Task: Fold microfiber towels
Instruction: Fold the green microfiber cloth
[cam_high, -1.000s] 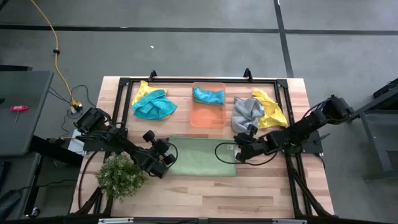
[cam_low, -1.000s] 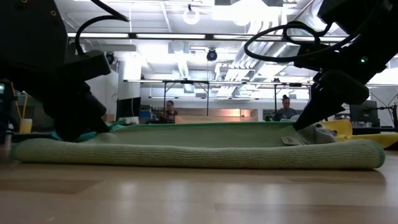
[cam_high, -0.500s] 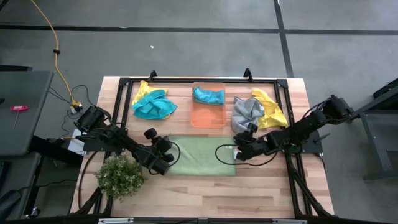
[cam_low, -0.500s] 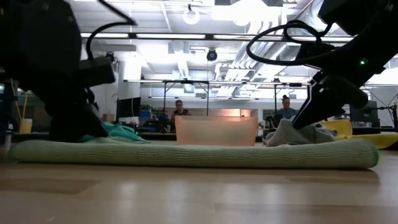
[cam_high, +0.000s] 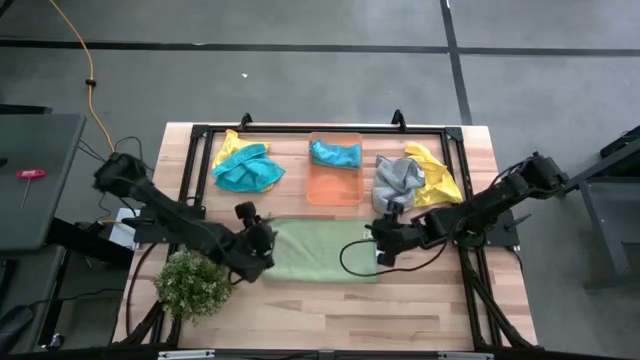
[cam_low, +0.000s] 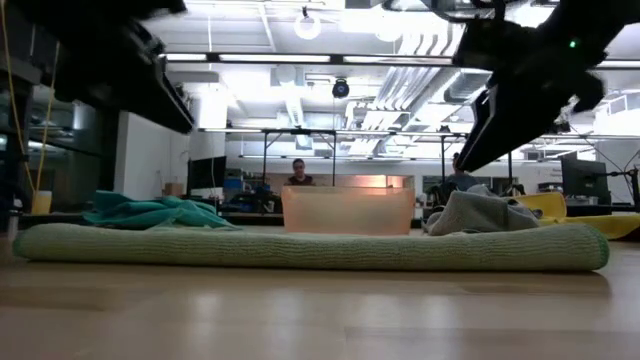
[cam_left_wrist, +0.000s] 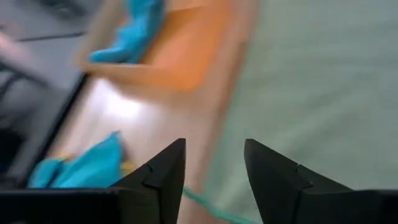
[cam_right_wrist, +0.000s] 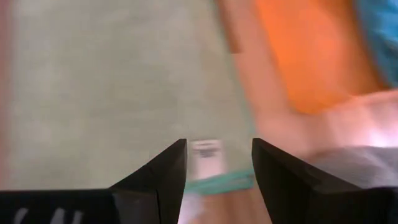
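A light green microfiber towel (cam_high: 320, 250) lies folded flat on the table's middle; it also shows in the low view (cam_low: 310, 247). A small white tag (cam_right_wrist: 205, 152) sits at its edge. My left gripper (cam_left_wrist: 214, 168) hangs open above the towel's left end (cam_high: 255, 245), touching nothing. Over the towel's right end (cam_high: 385, 240), my right gripper (cam_right_wrist: 219, 165) is open too and holds nothing. More towels lie at the back: teal on yellow (cam_high: 245, 165), teal (cam_high: 335, 153) inside the orange bin (cam_high: 335, 185), then grey (cam_high: 398, 180) and yellow (cam_high: 435, 178).
A small bushy plant (cam_high: 190, 285) stands at the near left beside my left arm. The orange bin sits just beyond the green towel's far edge. A black frame (cam_high: 300, 130) rims the tabletop. Bare wood (cam_high: 330, 310) lies between the towel and the near edge.
Both grippers have opened, let go of the green towel and risen above it, the left one farther. The towel's upper layer, held raised at the far side before, has dropped and now lies flat on the lower layer.
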